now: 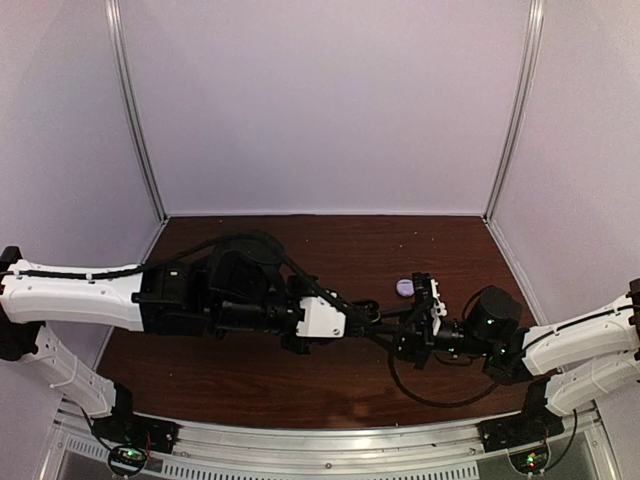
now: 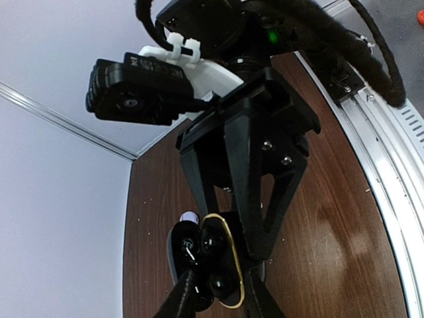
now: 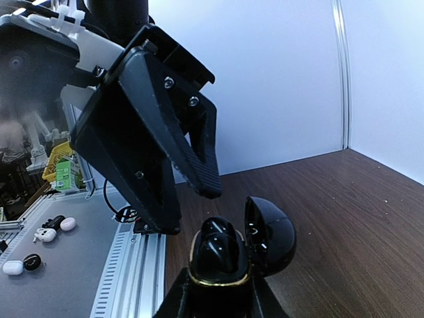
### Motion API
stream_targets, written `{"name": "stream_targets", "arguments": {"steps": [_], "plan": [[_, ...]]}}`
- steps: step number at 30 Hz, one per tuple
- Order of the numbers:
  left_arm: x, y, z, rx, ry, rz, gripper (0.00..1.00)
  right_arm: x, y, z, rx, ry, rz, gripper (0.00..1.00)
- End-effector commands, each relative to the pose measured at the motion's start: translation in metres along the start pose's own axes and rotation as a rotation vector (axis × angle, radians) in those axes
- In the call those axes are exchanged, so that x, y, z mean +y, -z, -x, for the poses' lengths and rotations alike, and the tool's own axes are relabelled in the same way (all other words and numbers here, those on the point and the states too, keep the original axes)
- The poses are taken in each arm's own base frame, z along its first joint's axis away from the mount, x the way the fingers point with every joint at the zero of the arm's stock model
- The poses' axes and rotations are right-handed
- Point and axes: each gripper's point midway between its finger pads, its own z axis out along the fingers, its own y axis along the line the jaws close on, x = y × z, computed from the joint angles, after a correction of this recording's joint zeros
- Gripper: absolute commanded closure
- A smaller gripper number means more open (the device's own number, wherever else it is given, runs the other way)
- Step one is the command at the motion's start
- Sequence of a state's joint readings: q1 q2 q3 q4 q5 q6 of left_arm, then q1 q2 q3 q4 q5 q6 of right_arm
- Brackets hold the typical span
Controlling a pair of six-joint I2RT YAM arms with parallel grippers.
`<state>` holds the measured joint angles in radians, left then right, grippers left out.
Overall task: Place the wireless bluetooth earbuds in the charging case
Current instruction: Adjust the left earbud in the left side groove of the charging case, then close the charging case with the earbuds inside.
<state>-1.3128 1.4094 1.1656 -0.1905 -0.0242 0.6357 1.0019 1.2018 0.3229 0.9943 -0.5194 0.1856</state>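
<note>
Overhead, both arms reach in from the sides and meet over the near right part of the dark table (image 1: 300, 250), with bare wood all round them. The white walls (image 1: 320, 100) at the back and sides are well apart from the fingers, and the metal rail (image 1: 330, 440) along the near edge lies closer. The right gripper (image 3: 218, 295) is clamped on the base of a black case (image 3: 218, 278) with a gold rim. Its lid (image 3: 271, 235) is swung open to one side, and the opening is turned toward the other arm. The left gripper (image 3: 189, 209) faces that opening with its fingers narrowly apart and their tips just off the rim; whether they pinch anything cannot be told. A black earbud (image 3: 217, 244) stands up out of the case just beneath those tips. A small pale rounded piece (image 1: 405, 287) lies on the wood just beyond the right fingers.
</note>
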Motion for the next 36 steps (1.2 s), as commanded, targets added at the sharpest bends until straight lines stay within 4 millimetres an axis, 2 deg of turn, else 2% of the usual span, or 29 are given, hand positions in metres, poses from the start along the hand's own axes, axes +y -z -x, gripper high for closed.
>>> {"name": "stream_targets", "arguments": {"steps": [1, 7, 9, 11, 14, 20, 22, 32, 36], "plan": [[0.014, 0.0, 0.003, 0.01, -0.014, 0.066, 0.74, 0.007, -0.004, 0.016, -0.04, 0.031, 0.033, 1.0], [0.016, 0.001, -0.001, 0.024, -0.012, 0.084, 0.8, 0.01, -0.003, 0.018, -0.051, 0.042, 0.038, 1.0], [0.016, 0.005, 0.004, 0.001, 0.001, 0.083, 0.79, 0.01, -0.001, 0.019, -0.057, 0.049, 0.034, 1.0], [0.019, 0.012, 0.013, -0.047, 0.027, 0.087, 0.75, 0.01, 0.002, 0.02, -0.069, 0.059, 0.032, 1.0], [0.025, 0.025, 0.016, -0.101, 0.098, 0.123, 0.61, 0.012, 0.004, 0.021, -0.076, 0.078, 0.034, 1.0], [0.032, 0.039, 0.006, -0.141, 0.268, 0.146, 0.18, 0.021, 0.008, 0.027, -0.08, 0.139, 0.065, 1.0], [0.033, 0.044, 0.017, -0.209, 0.301, 0.121, 0.04, 0.024, 0.009, 0.028, -0.079, 0.154, 0.081, 1.0], [0.009, 0.024, 0.031, -0.262, 0.29, -0.048, 0.02, 0.035, 0.003, 0.037, -0.078, 0.175, 0.127, 1.0], [0.001, 0.018, 0.03, -0.267, 0.279, -0.082, 0.02, 0.035, 0.001, 0.04, -0.077, 0.177, 0.13, 1.0]]}}
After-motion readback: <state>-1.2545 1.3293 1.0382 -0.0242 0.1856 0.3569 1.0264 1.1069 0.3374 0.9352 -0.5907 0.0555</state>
